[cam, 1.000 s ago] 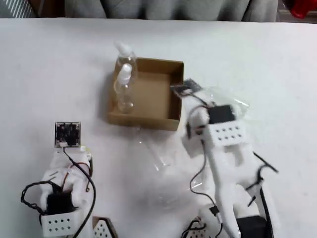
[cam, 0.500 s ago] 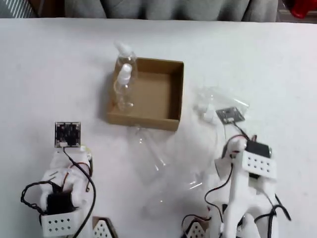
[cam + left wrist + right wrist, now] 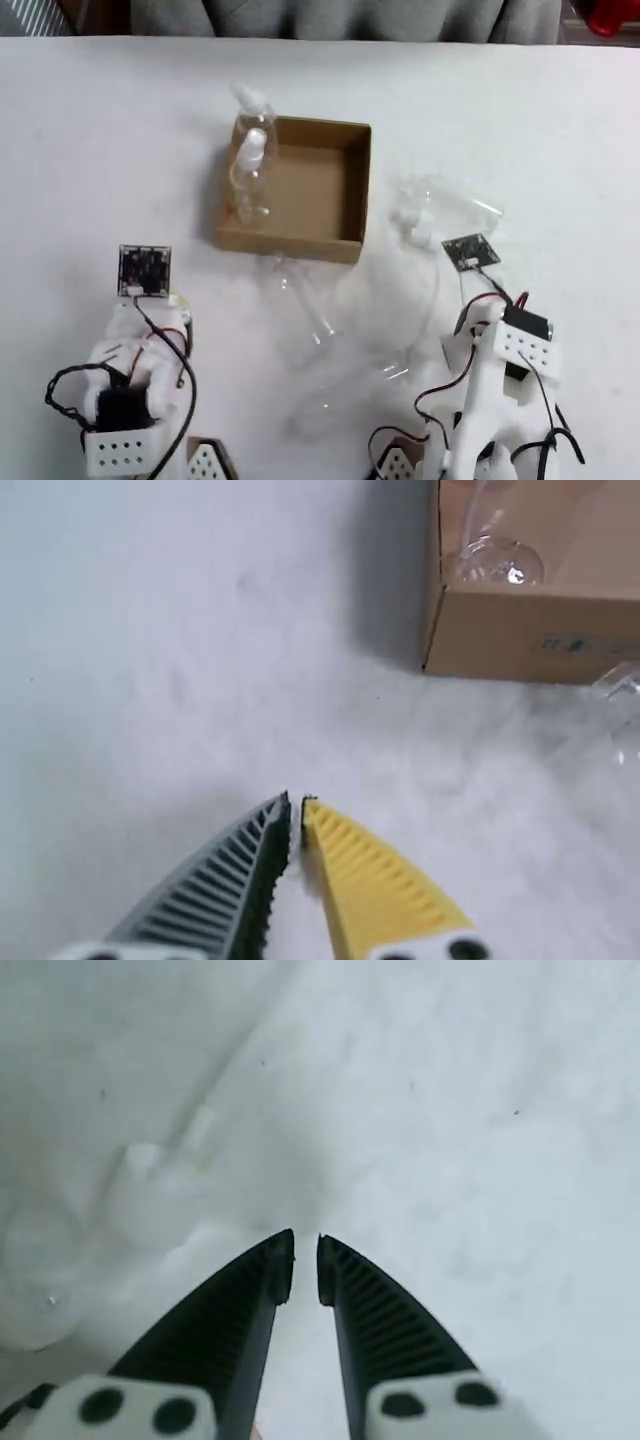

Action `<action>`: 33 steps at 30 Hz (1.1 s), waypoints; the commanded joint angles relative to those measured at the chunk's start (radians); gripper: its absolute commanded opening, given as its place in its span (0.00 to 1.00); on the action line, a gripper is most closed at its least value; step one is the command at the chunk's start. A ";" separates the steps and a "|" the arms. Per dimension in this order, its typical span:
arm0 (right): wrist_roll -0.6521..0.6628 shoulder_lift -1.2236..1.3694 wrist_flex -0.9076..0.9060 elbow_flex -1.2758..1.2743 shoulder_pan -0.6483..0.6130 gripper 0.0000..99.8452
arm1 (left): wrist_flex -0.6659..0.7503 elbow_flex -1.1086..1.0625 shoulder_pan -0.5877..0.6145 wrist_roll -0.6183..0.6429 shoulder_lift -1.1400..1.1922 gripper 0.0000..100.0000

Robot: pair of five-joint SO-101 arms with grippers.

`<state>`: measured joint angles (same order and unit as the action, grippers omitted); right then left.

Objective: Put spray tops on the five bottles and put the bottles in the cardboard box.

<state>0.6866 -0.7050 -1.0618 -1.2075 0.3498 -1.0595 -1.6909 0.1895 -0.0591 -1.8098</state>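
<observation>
- A cardboard box is seen open-topped just above the middle of the high view, on a white table.
- Two capped bottles – clear, each with a white spray top – are stood upright at the box's left wall; the nearer one is inside the box; whether the farther one is inside or just behind the back-left corner cannot be told.
- Uncapped clear bottles are laid on the table below the box, towards the lower middle of the frame; their outlines are faint, so no count can be given.
- Loose spray tops are found right of the box, beside another clear bottle lying on its side.
- The left gripper is held over bare table in the lower left of the high view, well apart from the box; its grey and yellow fingers are closed to a thin slit and nothing is gripped.
- The right gripper is placed in the lower right, near the spray tops – its black fingers are almost closed, with nothing between them.
</observation>
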 commanded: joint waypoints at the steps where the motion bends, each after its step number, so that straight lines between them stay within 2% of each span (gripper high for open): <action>1: 0.014 -0.013 0.012 -0.003 0.004 0.02 | -0.029 0.133 -0.021 0.002 -0.016 0.03; 6: 0.014 -0.013 0.012 -0.008 -0.024 0.02 | -0.199 0.328 -0.105 0.002 -0.013 0.03; 9: 0.014 -0.013 0.012 -0.008 -0.024 0.02 | -0.222 0.399 -0.107 -0.006 0.041 0.03; 15: 0.014 -0.013 0.012 -0.008 -0.027 0.02 | -0.207 0.594 -0.147 0.005 0.432 0.03; 22: 0.014 -0.013 0.012 -0.009 -0.028 0.02 | -0.213 0.829 -0.311 0.238 0.854 0.03; 29: 0.041 -0.013 0.012 -0.009 -0.028 0.02 | -0.209 0.982 -0.490 0.512 1.086 0.03; 31: 0.048 -0.013 0.012 -0.009 -0.028 0.02 | -0.209 1.014 -0.524 0.568 1.135 0.06; 33: 0.048 -0.013 0.012 -0.009 -0.030 0.02 | -0.209 1.043 -0.544 0.618 1.184 0.14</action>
<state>0.7219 -0.7050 -1.0618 -1.2213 0.3284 -1.2789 -0.7518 -0.2938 0.4534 -0.7066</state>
